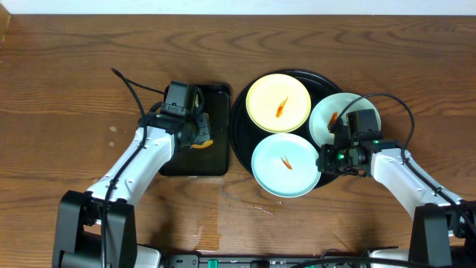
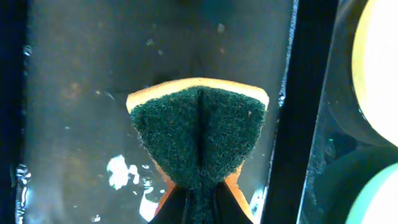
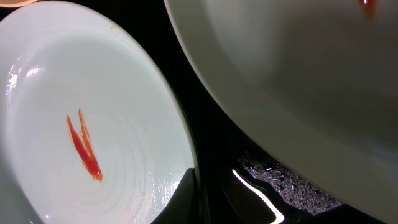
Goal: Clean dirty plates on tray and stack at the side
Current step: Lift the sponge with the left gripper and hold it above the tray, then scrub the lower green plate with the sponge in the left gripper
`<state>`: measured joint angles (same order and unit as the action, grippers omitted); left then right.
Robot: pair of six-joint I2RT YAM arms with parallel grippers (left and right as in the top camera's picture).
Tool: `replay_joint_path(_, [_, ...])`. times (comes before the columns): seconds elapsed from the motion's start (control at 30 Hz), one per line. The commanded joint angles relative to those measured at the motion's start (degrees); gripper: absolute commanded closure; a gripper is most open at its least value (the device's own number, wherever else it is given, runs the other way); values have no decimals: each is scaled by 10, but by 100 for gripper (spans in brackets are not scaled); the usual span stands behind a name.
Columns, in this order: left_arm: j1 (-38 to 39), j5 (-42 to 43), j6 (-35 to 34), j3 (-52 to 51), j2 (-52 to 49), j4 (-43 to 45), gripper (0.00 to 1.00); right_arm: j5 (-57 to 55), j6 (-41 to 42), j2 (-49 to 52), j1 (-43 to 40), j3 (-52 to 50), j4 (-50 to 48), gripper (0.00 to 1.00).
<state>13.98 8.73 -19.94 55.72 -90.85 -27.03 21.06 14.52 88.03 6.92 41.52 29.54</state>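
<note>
We have left gripper point(image 1: 198, 137) clamped on sponge point(image 2: 199, 137); right gripper point(image 1: 335, 146) closed by the plates point(image 1: 285, 165).
Three smeared plates on tray point(image 1: 239, 126): yellow at 12, mint at 6 and 3. Right jaws sit between the mints, maybe on a rim. Sponge over small tray point(image 1: 216, 160).

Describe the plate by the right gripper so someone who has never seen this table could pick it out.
Find the big round black tray on the wooden table. It is the pale mint plate nearest the robot. The other mint plate sits at the tray's right edge, and the third plate is yellow.
</note>
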Motion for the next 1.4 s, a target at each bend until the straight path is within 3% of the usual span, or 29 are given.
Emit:
replay_joint_path(0.0, [-1,14,-8,-2,5,-1,93,2,1,2,10,-1,0,99])
replay_joint_path(0.4, [-1,54,-7,0,6,2,93,2,12,2,30,-1,-32,99])
replay_joint_path(0.7, [9,193,-8,2,13,24,93,-21,15,2,58,-1,-45,99])
replay_joint_path(0.87, [65,204,-52,5,13,45,93,-32,39,2,58,-1,-47,99])
replay_joint_path(1.2, [206,184,-190,5,5,186,93,-32,39,2,59,-1,-44,99])
replay_joint_path(1.37, [236,141,-140,9,-14,177,93,-30,39,2,59,-1,-44,99])
